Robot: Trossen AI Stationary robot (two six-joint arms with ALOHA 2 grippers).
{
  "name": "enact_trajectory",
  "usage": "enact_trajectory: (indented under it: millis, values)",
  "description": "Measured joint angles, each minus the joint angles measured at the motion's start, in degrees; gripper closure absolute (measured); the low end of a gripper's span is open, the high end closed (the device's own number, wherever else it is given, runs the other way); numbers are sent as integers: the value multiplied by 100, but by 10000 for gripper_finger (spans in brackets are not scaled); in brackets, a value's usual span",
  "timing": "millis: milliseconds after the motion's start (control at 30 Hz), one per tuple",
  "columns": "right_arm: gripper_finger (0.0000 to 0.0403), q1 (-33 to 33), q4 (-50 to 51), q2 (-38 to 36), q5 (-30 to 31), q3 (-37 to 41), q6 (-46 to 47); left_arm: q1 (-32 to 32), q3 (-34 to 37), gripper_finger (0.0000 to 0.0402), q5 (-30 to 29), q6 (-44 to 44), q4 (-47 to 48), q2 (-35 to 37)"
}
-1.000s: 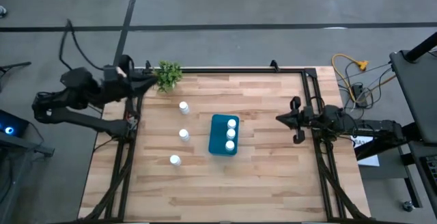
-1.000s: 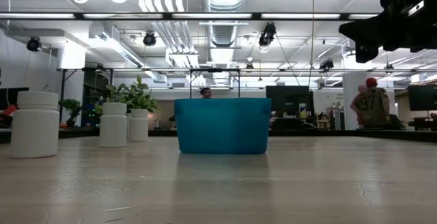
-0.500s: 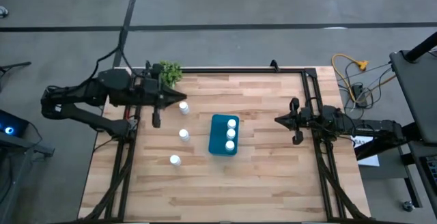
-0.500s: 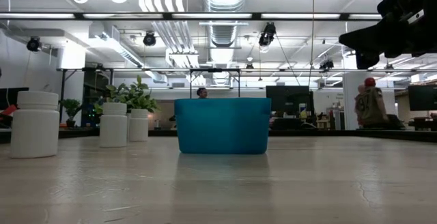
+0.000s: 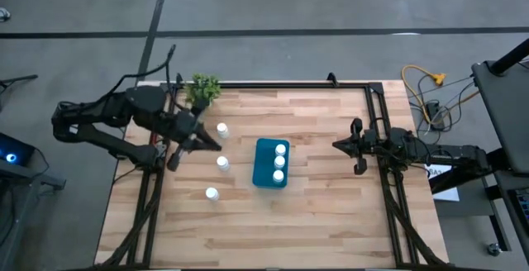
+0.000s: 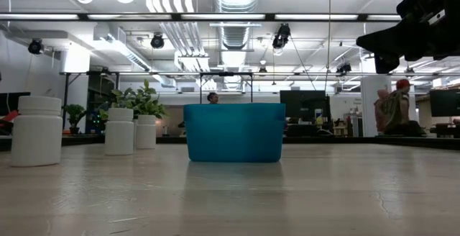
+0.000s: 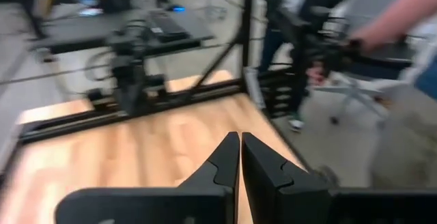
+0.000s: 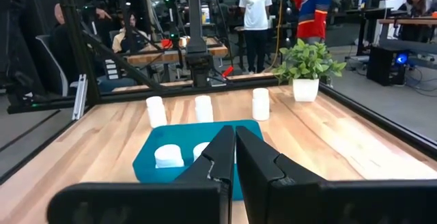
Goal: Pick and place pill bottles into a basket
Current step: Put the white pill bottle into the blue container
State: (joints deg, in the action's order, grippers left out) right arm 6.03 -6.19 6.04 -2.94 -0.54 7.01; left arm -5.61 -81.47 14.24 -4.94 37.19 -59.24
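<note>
Three white pill bottles stand upright on the wooden table, left of the basket, in the high view (image 5: 222,129), (image 5: 222,163), (image 5: 212,193). Three more stand inside the teal basket (image 5: 266,174), caps up (image 5: 279,162). My left gripper (image 5: 212,144) is shut and empty, between the two farther loose bottles and just to their left; its shut fingers show in the left wrist view (image 7: 240,152). My right gripper (image 5: 337,145) is shut and empty, above the table to the right of the basket, pointing at it (image 8: 234,142).
A small green plant (image 5: 203,89) stands at the table's far left corner. A black frame (image 5: 376,106) runs along the table's edges. People stand in the room beyond (image 8: 257,9). Bare wood lies near the front edge (image 5: 273,230).
My left gripper has swung from the far left corner by the plant toward the near edge and right, and now stands beside the loose bottles. The bottles and the basket have stayed in place.
</note>
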Motion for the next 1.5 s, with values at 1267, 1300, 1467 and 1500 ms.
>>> enact_trajectory:
  millis: [1267,1300,1467,1500]
  values:
    - [394,1,393,-2,0,-4,52,-1255,187,203,472,1061,1978,-1472]
    - [394,0,393,-2,-2,-4,52,-1309,213,203,472,1061,2076,-1552]
    - [394,1,388,-2,-1,-4,48,-1503,240,202,405,1138,2601,-1942]
    - [394,1,388,-2,-2,-4,31,-1514,241,202,280,1240,2652,-1987]
